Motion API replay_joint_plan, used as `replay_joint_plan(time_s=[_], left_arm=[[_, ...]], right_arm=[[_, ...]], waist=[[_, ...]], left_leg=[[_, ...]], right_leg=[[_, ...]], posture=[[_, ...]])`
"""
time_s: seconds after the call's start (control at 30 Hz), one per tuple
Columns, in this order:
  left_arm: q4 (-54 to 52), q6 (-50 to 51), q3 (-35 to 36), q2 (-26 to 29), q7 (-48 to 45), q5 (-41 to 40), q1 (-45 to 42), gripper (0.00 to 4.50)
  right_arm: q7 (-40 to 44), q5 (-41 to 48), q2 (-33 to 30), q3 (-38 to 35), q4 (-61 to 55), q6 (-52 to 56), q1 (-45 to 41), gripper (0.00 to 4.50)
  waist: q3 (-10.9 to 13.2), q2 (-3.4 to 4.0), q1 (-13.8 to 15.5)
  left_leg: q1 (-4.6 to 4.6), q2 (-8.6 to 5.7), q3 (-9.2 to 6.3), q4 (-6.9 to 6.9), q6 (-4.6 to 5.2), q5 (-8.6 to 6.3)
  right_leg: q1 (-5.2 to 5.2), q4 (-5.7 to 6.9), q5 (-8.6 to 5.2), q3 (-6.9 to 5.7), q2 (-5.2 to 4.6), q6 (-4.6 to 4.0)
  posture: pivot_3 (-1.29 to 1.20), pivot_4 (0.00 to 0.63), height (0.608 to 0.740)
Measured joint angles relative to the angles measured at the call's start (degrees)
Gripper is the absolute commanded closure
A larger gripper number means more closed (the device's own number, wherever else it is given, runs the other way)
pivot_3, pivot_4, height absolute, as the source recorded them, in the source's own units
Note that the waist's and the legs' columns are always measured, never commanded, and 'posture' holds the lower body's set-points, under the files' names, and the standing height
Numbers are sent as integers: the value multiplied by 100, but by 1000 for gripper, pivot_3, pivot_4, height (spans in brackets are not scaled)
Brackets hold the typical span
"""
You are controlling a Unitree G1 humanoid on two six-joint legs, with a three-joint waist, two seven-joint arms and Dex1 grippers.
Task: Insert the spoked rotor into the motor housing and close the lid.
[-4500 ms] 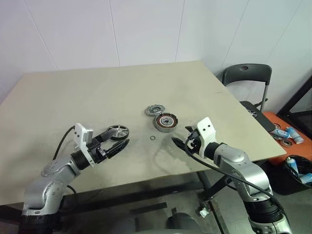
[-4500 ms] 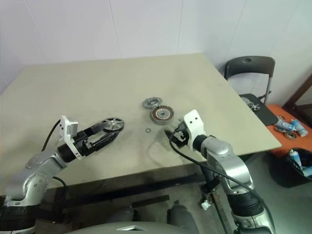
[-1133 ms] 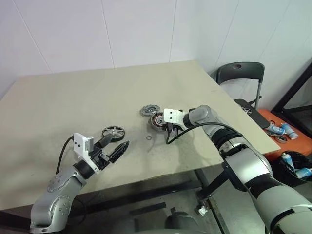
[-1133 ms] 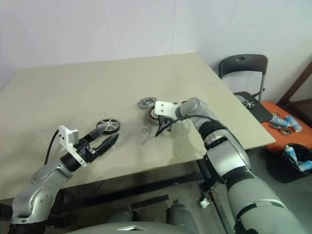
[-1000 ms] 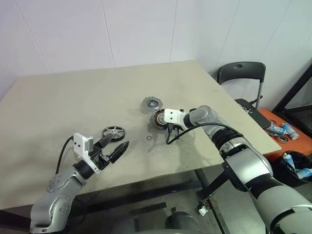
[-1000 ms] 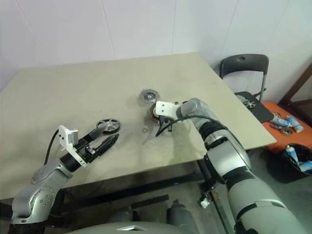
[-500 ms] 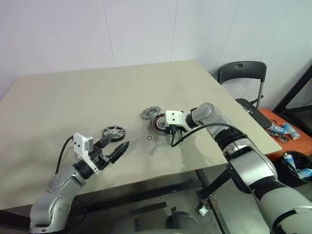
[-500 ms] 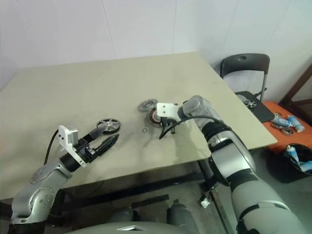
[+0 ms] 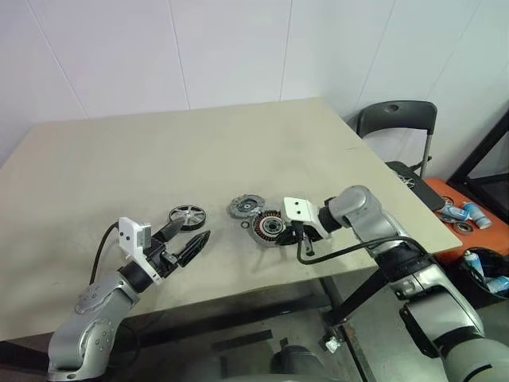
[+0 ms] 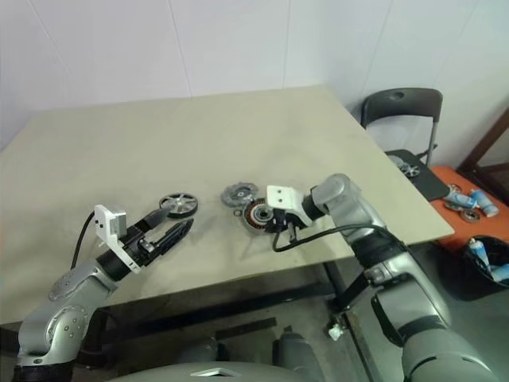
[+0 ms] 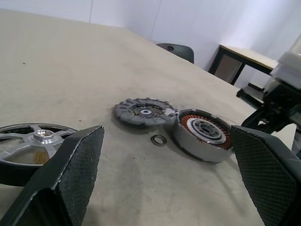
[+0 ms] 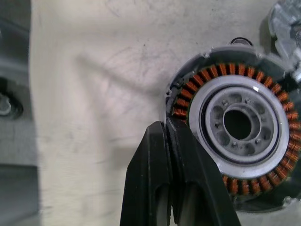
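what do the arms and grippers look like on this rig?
Silver-grey rounded arm shells with black joints. Each wrist carries a white camera block with a looping black cable. Left gripper and right gripper each have two black tapered fingers; the left gripper's pads have a fine cross-hatched texture.

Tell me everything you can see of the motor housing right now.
The motor housing is a round, dark metal disc lying flat on the table, open face up: a ring of copper-coloured windings around a silver centre with a middle hole. The shut right gripper has its tips at the rim. The grey lid lies beside it, edges about touching, and a tiny ring sits close by.
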Motion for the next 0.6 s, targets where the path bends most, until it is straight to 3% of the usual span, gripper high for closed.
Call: replay_joint_plan(time_s=[0.37, 0.6], left_arm=[[-1, 86, -8, 29, -6, -8, -31, 0], [-1, 172, -56, 40, -11, -8, -130, 0]], right_arm=[[-405, 526, -252, -49, -1135, 1151, 476, 4493], [-544, 845, -296, -35, -1277, 1746, 497, 4493]], waist=[[0, -1, -6], [0, -2, 1]], left_leg=[[1, 0, 1, 1, 1, 0], [1, -1, 1, 5, 1, 0]], right_leg=[[1, 0, -1, 0, 7, 0], [2, -1, -1, 0, 7, -1]], posture=[[0, 0, 740], [0, 0, 740]])
